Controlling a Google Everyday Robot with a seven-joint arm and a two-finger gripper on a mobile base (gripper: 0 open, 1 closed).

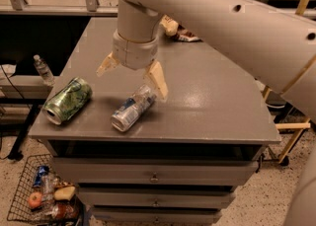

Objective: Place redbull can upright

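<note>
The redbull can [131,108], slim, silver and blue, lies on its side near the front edge of the grey table [212,106], its silver top towards the front left. My gripper [132,75] hangs open just above and behind it. One finger [156,79] is right over the can's far end, the other finger [106,64] is to the left. The can is not held.
A fatter green-patterned can [66,100] lies on its side at the table's front left corner. A snack bag [180,31] sits at the back behind the arm. A wire basket [44,195] of items and a water bottle [43,69] are at the left.
</note>
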